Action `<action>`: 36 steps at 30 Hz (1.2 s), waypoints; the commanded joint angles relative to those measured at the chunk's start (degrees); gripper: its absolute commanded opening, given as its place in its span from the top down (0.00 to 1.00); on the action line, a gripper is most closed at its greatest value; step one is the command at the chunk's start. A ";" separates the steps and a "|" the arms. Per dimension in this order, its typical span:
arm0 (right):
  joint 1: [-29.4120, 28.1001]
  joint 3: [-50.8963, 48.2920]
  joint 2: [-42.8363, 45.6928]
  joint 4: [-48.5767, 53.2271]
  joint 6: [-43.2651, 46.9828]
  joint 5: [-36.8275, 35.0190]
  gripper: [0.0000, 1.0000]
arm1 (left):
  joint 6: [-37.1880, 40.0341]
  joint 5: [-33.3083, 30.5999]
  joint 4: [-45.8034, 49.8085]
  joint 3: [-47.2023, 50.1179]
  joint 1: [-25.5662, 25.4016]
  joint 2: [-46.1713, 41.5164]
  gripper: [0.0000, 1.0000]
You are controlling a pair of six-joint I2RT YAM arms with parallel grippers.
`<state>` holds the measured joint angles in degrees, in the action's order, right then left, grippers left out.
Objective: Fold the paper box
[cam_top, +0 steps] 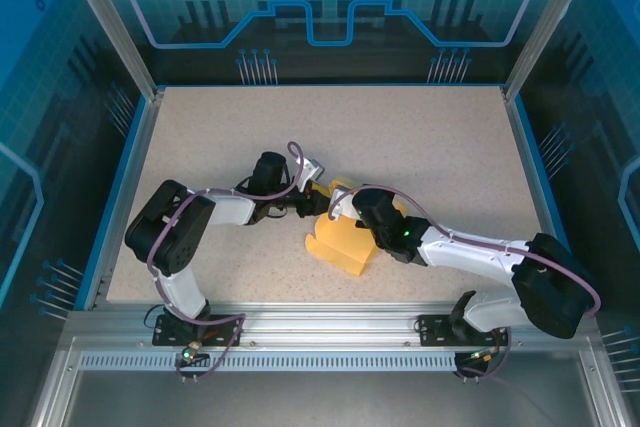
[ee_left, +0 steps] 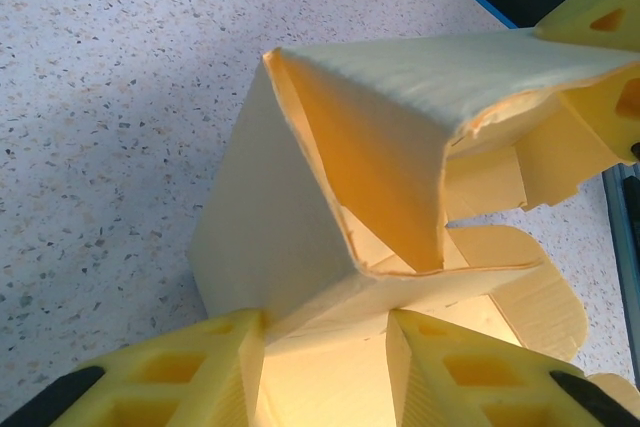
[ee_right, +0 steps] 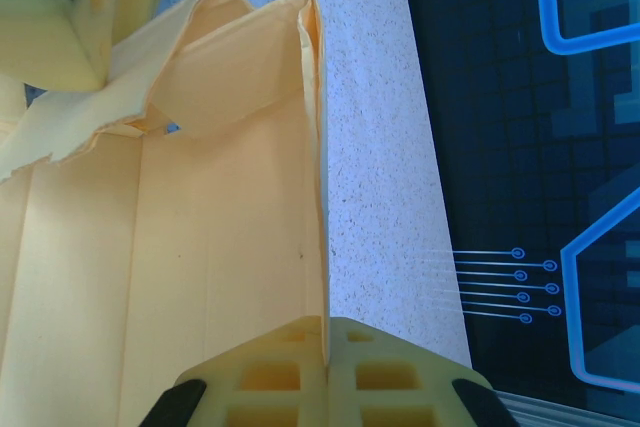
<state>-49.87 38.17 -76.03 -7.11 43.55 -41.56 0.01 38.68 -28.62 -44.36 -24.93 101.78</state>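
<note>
From above, the paper box (cam_top: 348,249) lies near the middle of the counter (cam_top: 450,147), between the two arms. Its long axis runs from the far side toward the bases, slightly slanted. The left gripper (cam_top: 318,203) reaches in from the left and the right gripper (cam_top: 345,197) from the right, so both meet at the box's far end, close together.

At the left wrist, the paper box (ee_left: 300,247) sits straight ahead. One raised wall is folded into a wedge, and loose tabs splay to the right. The left gripper (ee_left: 326,335) has its fingers (ee_left: 200,382) apart with a box panel between them. Whether they already press on it, I cannot tell. The other arm's fingers (ee_left: 605,42) show at the upper right, on the far corner.

At the right wrist, the right gripper (ee_right: 327,327) is closed on the thin upright side wall of the paper box (ee_right: 200,247). That wall runs straight away from the fingers along the counter (ee_right: 370,97).

With this wall pinned, the fold likely falls to the left arm, which faces the wedge head-on.
</note>
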 commanded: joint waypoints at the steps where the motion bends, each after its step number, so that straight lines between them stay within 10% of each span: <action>1: -0.32 1.04 -0.25 -1.06 -0.36 1.41 1.00 | 1.00 1.28 -1.08 -1.65 -0.30 1.07 0.61; 36: 5.38 0.76 -3.64 -4.96 3.87 8.03 1.00 | 7.89 7.27 11.98 -8.64 2.60 3.76 0.48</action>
<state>-45.39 38.26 -79.37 -9.61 46.17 -35.00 5.15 43.13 -19.46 -51.42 -22.90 104.75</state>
